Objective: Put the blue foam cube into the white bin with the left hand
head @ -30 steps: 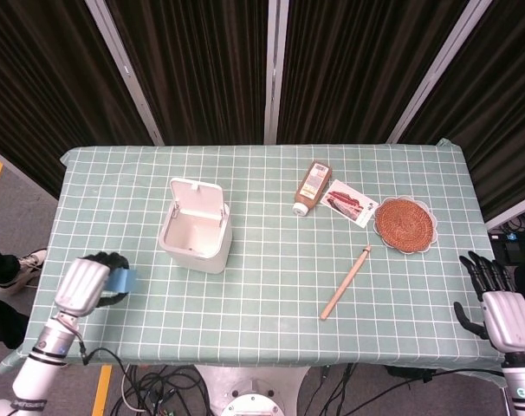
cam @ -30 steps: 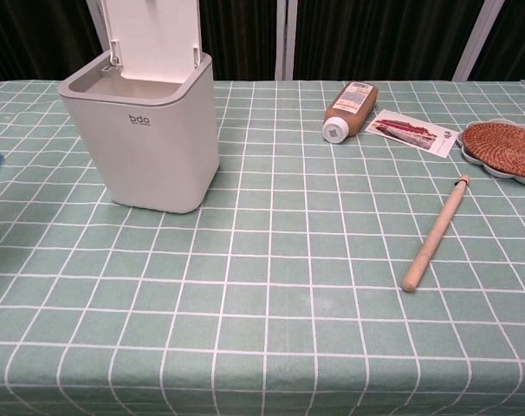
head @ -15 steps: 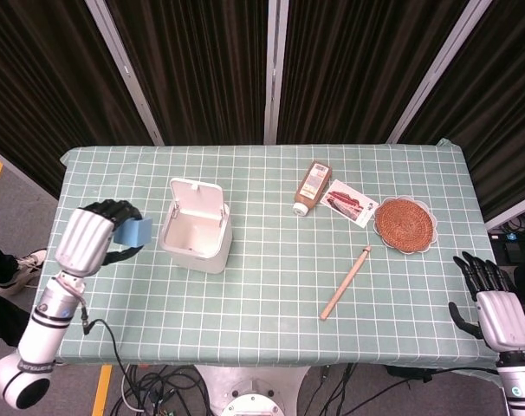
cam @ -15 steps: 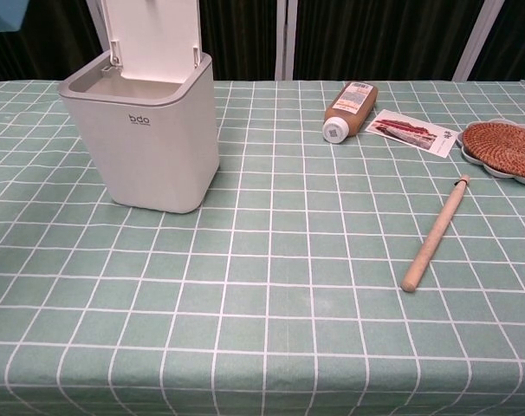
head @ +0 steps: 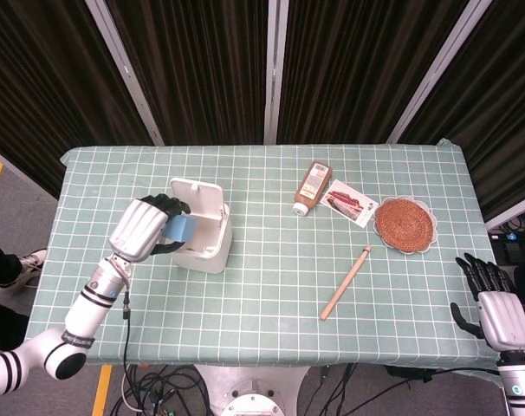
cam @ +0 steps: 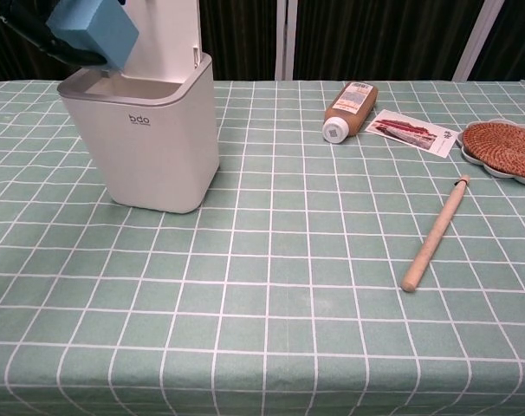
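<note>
My left hand holds the blue foam cube in its dark fingertips, just above the left rim of the white bin. In the chest view the cube hangs over the bin's open top at the left side, with dark fingers behind it. The bin's lid stands raised at the back. My right hand rests off the table's right front corner, fingers apart and holding nothing.
A brown bottle lies on its side beside a printed card. A woven coaster on a plate sits at the right. A wooden stick lies on the checked cloth right of centre.
My left hand has carried the cube rightward from the table's left edge to above the bin's left rim. The right hand has barely moved.
</note>
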Motion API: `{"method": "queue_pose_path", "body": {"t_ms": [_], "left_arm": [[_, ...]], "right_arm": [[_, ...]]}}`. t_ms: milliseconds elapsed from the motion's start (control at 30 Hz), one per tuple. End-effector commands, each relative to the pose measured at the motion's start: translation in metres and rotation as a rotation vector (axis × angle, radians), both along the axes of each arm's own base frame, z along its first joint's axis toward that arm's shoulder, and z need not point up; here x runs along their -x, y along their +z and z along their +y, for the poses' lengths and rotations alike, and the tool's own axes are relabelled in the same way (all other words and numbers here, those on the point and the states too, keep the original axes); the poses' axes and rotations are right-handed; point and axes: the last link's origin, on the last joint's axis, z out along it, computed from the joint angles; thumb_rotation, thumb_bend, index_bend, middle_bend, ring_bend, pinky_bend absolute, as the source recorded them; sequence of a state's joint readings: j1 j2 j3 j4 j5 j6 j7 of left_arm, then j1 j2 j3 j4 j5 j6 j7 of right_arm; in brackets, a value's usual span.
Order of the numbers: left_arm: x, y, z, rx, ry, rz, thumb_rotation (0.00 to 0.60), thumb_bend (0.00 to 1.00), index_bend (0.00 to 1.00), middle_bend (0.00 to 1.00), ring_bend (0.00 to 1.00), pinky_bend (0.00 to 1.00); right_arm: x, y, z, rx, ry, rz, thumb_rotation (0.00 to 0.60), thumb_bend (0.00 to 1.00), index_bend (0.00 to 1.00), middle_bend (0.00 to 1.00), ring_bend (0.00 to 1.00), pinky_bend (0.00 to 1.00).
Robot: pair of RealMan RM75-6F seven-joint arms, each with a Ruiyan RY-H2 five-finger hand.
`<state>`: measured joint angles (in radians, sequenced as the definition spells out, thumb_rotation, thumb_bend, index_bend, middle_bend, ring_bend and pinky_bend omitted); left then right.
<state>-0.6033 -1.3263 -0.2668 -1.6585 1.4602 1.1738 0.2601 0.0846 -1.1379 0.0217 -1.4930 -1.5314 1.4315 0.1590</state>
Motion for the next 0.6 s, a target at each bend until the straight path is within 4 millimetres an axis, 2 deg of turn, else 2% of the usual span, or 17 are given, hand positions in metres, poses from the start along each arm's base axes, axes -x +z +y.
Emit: {"method": "queue_pose_path", "body": {"t_ms": [33, 100, 267, 367, 500, 600], "left_arm": [[0.003, 0.001, -0.003, 0.036, 0.041, 0.041, 0.6, 0.05, 0.08, 0.12, 0.09, 0.33], [0.004, 0.005, -0.006, 0.015, 0.037, 0.04, 0.6, 0.03, 0.07, 0.09, 0.07, 0.3], [0.004, 0.021, -0.016, -0.038, 0.028, 0.012, 0.6, 0.02, 0.07, 0.09, 0.07, 0.29], [0.012, 0.032, -0.026, -0.079, 0.045, 0.013, 0.6, 0.02, 0.07, 0.1, 0.07, 0.29], [0.044, 0.046, -0.05, -0.132, 0.148, 0.024, 0.6, 0.02, 0.09, 0.12, 0.07, 0.29], [0.081, 0.048, -0.079, -0.146, 0.257, 0.046, 0.6, 0.02, 0.11, 0.12, 0.07, 0.29]], "right_arm": [[0.0, 0.0, 0.0, 0.001, 0.002, 0.0, 0.6, 0.34, 0.0, 0.0, 0.0, 0.0], [0.0, 0.001, 0.0, 0.003, 0.001, 0.0, 0.6, 0.34, 0.0, 0.0, 0.0, 0.0], [0.0, -0.001, -0.001, -0.002, 0.002, -0.001, 0.6, 0.34, 0.0, 0.0, 0.0, 0.0], [-0.001, -0.003, -0.001, -0.006, 0.007, -0.005, 0.6, 0.34, 0.0, 0.0, 0.0, 0.0], [-0.001, -0.003, 0.0, -0.004, 0.01, -0.005, 0.6, 0.34, 0.0, 0.0, 0.0, 0.0], [-0.001, -0.001, 0.0, 0.003, 0.01, -0.001, 0.6, 0.34, 0.0, 0.0, 0.0, 0.0]]}}
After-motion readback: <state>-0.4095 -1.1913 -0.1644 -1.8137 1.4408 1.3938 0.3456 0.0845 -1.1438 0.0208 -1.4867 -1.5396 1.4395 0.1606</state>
